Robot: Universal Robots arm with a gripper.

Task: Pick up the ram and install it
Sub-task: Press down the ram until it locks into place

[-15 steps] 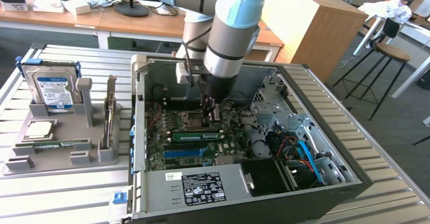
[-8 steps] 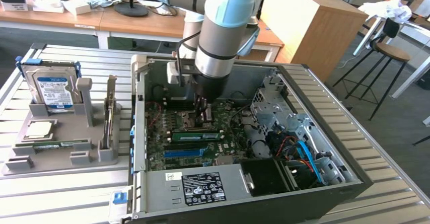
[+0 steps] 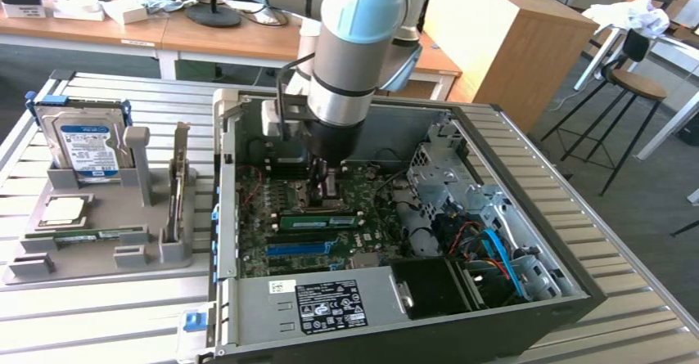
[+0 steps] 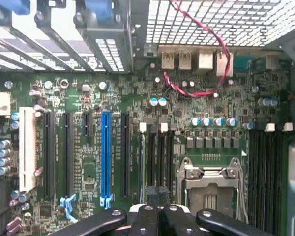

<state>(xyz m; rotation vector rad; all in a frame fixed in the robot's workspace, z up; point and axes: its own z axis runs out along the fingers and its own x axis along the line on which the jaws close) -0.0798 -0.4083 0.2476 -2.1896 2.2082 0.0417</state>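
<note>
Black gripper (image 4: 156, 212) fingers stand pressed together inside the open computer case (image 3: 568, 258), hanging over the motherboard (image 4: 187, 128) with nothing visibly clamped between them. Just below them in the exterior view, the ram (image 3: 320, 220) sits in a motherboard slot, beside the blue slot (image 3: 297, 249). Well apart, toward the exterior view's left, a grey holder (image 3: 98, 249) carries a hard drive (image 3: 85, 143) and an upright card (image 3: 178, 176).
</note>
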